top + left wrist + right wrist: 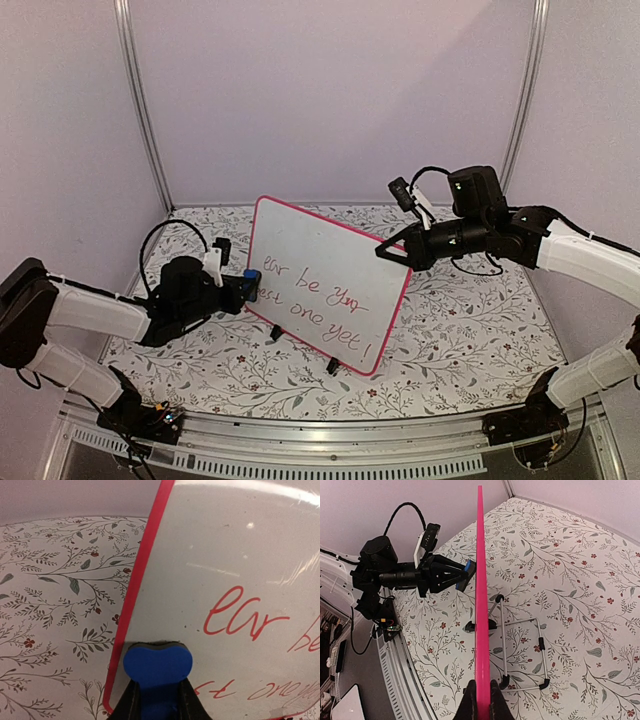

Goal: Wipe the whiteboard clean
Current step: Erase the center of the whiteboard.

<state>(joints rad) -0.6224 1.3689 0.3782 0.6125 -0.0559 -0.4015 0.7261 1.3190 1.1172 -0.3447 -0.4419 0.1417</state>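
Observation:
The whiteboard point(325, 280) stands upright on two black feet in the table's middle, its pink-red frame around red handwriting. My left gripper point(243, 285) is shut on a blue eraser point(250, 279) pressed against the board's left edge. In the left wrist view the eraser point(157, 665) touches the board point(235, 570) just inside the frame, below and left of the writing. My right gripper point(385, 250) is shut on the board's upper right edge. In the right wrist view its fingers point(468, 705) pinch the pink frame point(481, 605) seen edge-on.
The table point(460, 320) has a floral cloth. A wire stand point(522, 650) props the board from behind. Purple walls and metal posts enclose the back and sides. The left arm point(395, 575) shows in the right wrist view.

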